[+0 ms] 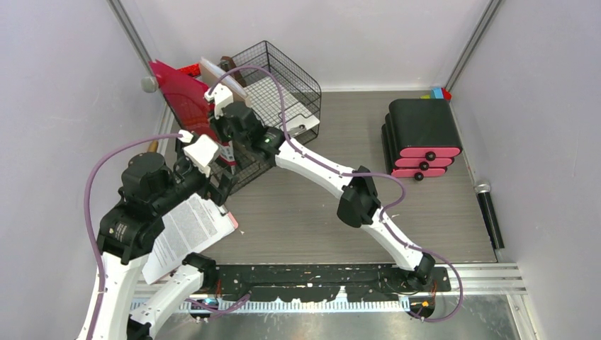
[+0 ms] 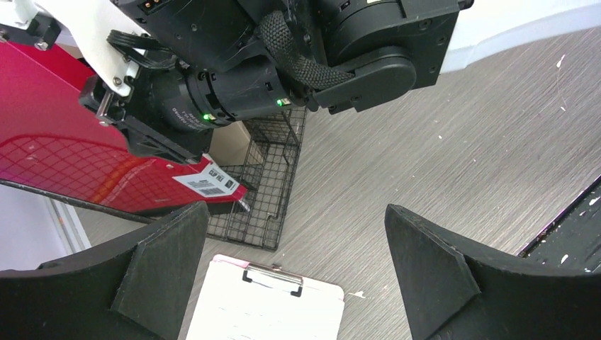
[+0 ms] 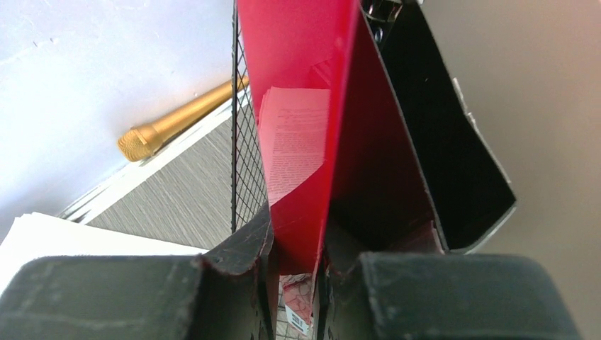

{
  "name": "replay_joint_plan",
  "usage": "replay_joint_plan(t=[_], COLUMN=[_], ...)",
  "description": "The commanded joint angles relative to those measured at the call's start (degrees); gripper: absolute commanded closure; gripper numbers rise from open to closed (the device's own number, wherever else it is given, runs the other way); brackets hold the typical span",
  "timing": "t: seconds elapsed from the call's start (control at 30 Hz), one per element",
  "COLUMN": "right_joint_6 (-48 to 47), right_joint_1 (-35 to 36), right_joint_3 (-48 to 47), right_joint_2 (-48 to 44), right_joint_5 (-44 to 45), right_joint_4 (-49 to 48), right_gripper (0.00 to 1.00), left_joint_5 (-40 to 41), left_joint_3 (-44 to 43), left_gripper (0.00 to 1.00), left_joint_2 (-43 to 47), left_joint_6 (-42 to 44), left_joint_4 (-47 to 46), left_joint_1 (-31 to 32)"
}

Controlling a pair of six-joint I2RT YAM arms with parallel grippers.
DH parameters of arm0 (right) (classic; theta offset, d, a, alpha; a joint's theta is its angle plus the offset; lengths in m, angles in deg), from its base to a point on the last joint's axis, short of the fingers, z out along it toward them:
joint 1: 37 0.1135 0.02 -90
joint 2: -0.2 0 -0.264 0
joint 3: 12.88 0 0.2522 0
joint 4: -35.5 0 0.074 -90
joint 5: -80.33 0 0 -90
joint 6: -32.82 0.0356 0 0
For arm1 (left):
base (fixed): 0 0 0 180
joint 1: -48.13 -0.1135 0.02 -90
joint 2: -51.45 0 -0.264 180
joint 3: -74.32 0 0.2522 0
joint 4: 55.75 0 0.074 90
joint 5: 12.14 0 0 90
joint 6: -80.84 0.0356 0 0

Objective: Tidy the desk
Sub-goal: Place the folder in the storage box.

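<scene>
Your right pincer is clenched on the edge of a red folder at the wire rack, far left. Your left pincer is released, spread wide over a clipboard. The bench, grey wood-grain with horizontal streaks, spans the floor between the lilac walls. The left wrist view shows the folder's barcode label; only the top view shows the drawer unit, far right.
</scene>
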Motion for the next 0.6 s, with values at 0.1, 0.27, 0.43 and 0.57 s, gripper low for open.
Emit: replay_joint_plan(t=[0.1,0.27,0.43,0.57], right_joint_6=[0.5,0.4,-1.0,-3.1], right_joint_1=[1.0,2.1,3.1,3.1], right_joint_3=[-7.9,-7.8,-10.4,-11.2], right_joint_2=[0.4,0.1,1.3,2.9], right_joint_5=[3.8,6.2,11.3,14.6], right_joint_4=[-6.4,-4.7,-5.2,-7.6], right_gripper=[1.00,1.00,1.00,1.00], left_joint_5=[-0.9,-1.0,-1.0,-1.1], left_joint_3=[-0.8,-0.5,-0.6,-0.7], left_gripper=[0.01,0.01,0.01,0.01], left_joint_2=[-0.8,-0.9,-1.1,-1.0], left_joint_6=[0.1,0.0,-0.4,-0.7], left_joint_4=[-2.9,-3.4,-3.5,-3.4], left_joint_1=[-0.3,-0.3,-0.3,-0.3])
